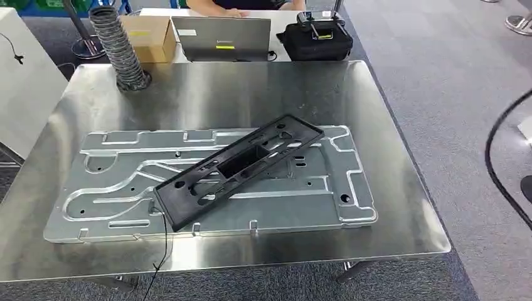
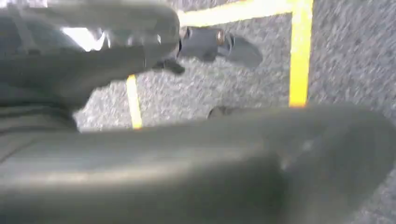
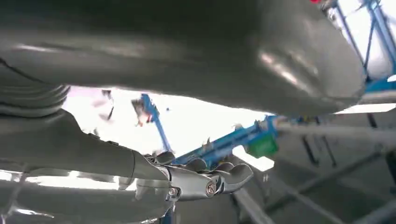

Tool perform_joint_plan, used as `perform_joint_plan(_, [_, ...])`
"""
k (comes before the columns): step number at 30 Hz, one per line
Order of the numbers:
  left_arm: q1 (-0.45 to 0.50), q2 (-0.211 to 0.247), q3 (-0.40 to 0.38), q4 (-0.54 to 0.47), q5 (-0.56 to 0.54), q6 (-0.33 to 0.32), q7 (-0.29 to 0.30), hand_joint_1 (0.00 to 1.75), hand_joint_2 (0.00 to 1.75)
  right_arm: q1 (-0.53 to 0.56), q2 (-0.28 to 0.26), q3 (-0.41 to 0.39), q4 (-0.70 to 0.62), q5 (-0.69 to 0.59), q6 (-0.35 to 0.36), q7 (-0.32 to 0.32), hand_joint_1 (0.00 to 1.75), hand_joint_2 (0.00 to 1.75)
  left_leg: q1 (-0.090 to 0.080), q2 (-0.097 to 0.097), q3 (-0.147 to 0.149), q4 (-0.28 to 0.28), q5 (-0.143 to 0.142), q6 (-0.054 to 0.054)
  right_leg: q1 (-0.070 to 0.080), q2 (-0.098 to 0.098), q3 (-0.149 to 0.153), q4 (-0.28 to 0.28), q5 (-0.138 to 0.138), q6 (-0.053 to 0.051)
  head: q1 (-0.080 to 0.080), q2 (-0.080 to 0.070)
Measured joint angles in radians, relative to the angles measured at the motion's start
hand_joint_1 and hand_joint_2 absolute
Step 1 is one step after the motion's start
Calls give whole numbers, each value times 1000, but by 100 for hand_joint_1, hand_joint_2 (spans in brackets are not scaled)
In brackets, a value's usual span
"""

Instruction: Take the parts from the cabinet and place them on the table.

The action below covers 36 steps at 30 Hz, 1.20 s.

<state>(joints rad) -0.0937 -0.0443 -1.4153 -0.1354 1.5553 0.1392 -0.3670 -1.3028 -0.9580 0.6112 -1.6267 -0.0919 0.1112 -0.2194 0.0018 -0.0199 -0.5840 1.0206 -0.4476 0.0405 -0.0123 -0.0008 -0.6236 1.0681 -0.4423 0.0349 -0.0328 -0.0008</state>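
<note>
Two parts down on the tabletop

Nearest, the black plastic frame [image 1: 238,168] lies slantwise on the metal plate [image 1: 125,188], both resting on the tabletop [image 1: 263,88]; left hand [image 2: 201,154] and right hand [image 3: 187,154] appear released, holding nothing.

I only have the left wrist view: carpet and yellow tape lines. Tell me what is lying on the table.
Observer: In the head view, a black plastic frame lies diagonally across a silver metal plate on the steel table.
Operator: Report the right robot hand.
Observer: In the right wrist view, the right robot hand holds nothing, and there is blue framing beyond it.
Operator: Name anything else standing on that table.
Observer: A grey ribbed hose stands upright near the far left corner.
</note>
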Motion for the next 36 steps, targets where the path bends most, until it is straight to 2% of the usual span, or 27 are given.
perform_joint_plan(1, [0,-3,0,0,0,1,1,0,0,33,-31,-59,-36,0,20,10,0,0,-2,-1,1,0,-3,-2,3,-2,28,-58,-1,-3,0,0])
perform_joint_plan(5, [0,-8,0,0,0,4,9,0,0,204,-131,-288,-147,-32,55,25,0,0,-1,0,8,-4,-7,-19,17,1,30,-61,2,-18,0,0])
perform_joint_plan(6, [-1,-9,0,0,0,4,11,0,0,279,-149,-353,-176,-37,61,21,0,0,-4,3,8,2,-15,-26,5,-2,40,-74,7,-26,0,0])
perform_joint_plan(7, [-1,-10,0,0,0,4,12,0,0,376,-156,-449,-212,-38,83,12,0,0,-2,9,5,25,-38,-30,6,-5,47,-81,8,-29,0,0])
perform_joint_plan(8, [-2,-11,0,0,0,-1,19,0,0,486,-154,-574,-255,-38,119,-5,0,0,-1,11,-20,90,-81,-31,6,-7,49,-81,7,-35,0,0])
perform_joint_plan(10, [-4,-11,1,0,0,-7,39,0,0,699,-131,-802,-337,-38,178,-49,0,0,0,12,-90,248,-162,-35,6,-16,49,-78,9,-37,0,0])
perform_joint_plan(11, [-3,-11,2,0,0,-8,49,0,0,791,-108,-912,-376,-37,192,-73,0,0,0,12,-113,301,-181,-36,7,-18,47,-77,9,-38,0,0])
perform_joint_plan(12, [-2,-11,4,0,0,-9,58,0,0,880,-75,-1011,-412,-31,199,-105,0,0,0,13,-112,305,-171,-35,7,-19,46,-76,9,-38,0,0])
perform_joint_plan(13, [-2,-11,8,0,0,-10,64,0,0,961,-42,-1095,-447,-24,199,-129,0,0,0,13,-86,258,-139,-34,7,-19,46,-75,9,-37,0,0])
perform_joint_plan(15, [-3,-11,17,0,0,-15,66,0,0,1098,17,-1250,-512,-21,200,-160,0,0,0,11,13,74,-55,-28,7,-20,46,-71,7,-35,0,0])
perform_joint_plan(16, [-4,-10,19,0,0,-17,65,0,0,1162,45,-1320,-539,-34,205,-172,0,0,-1,8,54,-6,-45,-22,6,-22,45,-70,8,-33,0,0])
perform_joint_plan(17, [-4,-10,21,0,0,-18,63,0,0,1214,74,-1390,-566,-52,216,-181,0,0,-4,9,58,-12,-38,-22,13,-21,42,-68,9,-26,0,0])
perform_joint_plan(20, [-2,-9,26,0,0,-20,58,0,0,1320,167,-1574,-629,-94,282,-201,0,0,-10,9,53,-14,-27,-7,7,-20,41,-73,22,-6,0,0])
perform_joint_plan(21, [-2,-10,26,0,0,-20,55,0,0,1341,199,-1618,-644,-96,311,-212,0,0,-4,12,46,-30,-14,1,7,-16,43,-73,25,0,0,0])
perform_joint_plan(22, [-5,-10,27,0,0,-21,51,0,0,1359,236,-1657,-658,-92,342,-230,0,0,-1,17,51,-36,-5,6,2,-7,34,-59,-5,4,0,0])
perform_joint_plan(23, [-7,-9,30,0,0,-21,47,0,0,1366,280,-1694,-672,-75,367,-252,0,0,0,18,42,-40,1,13,1,-4,18,-14,-53,9,0,0])
perform_joint_plan(25, [-8,-10,39,0,0,-21,39,0,0,1385,357,-1734,-688,-34,389,-294,0,0,-3,22,21,-39,15,14,-5,-3,-34,138,-156,17,0,0])
perform_joint_plan(26, [-8,-10,44,0,0,-21,37,0,0,1395,385,-1738,-690,-10,384,-307,0,0,-4,24,8,-38,23,12,-8,-3,-51,202,-184,20,0,0])
perform_joint_plan(27, [-8,-9,47,0,0,-19,34,0,0,1402,407,-1738,-690,9,374,-316,0,0,-5,27,-4,-36,32,11,-11,-3,-49,225,-179,21,0,0])
perform_joint_plan(28, [-8,-10,52,0,0,-18,32,0,0,1406,424,-1738,-690,21,362,-321,0,0,-5,29,-17,-33,39,9,-12,-3,-24,203,-152,23,0,0])
perform_joint_plan(29, [-9,-10,55,0,0,-18,31,0,0,1409,436,-1738,-690,29,349,-324,0,0,-4,30,-29,-29,44,6,-13,-3,20,145,-114,24,0,0])
perform_joint_plan(30, [-9,-10,59,0,0,-18,30,0,0,1412,443,-1738,-690,34,340,-324,0,0,-3,31,-39,-24,50,2,-15,-3,80,61,-80,24,0,0])
perform_joint_plan(31, [-10,-10,64,0,0,-18,29,0,0,1415,448,-1738,-690,36,332,-324,0,0,-3,31,-48,-17,56,-4,-16,-4,155,-45,-74,23,0,0])
perform_joint_plan(32, [-11,-10,69,0,0,-17,29,0,0,1417,454,-1738,-690,37,327,-324,0,0,-6,30,-55,-14,61,-10,-8,-4,185,-109,-108,15,0,0])
perform_joint_plan(33, [-11,-10,71,0,0,-16,28,0,0,1427,460,-1738,-689,37,321,-323,0,0,-5,30,-48,-18,68,-17,-2,0,175,-93,-91,-1,0,0])
perform_joint_plan(34, [-11,-10,74,0,0,-16,28,0,0,1429,464,-1738,-688,38,320,-322,0,0,-4,30,-49,-15,73,-22,-1,0,175,-101,-97,-7,0,0])
perform_joint_plan(36, [-9,-11,77,0,0,-14,28,0,0,1433,474,-1738,-688,38,319,-322,0,0,-3,30,-51,-21,89,-37,-1,0,167,-101,-82,-23,0,0])
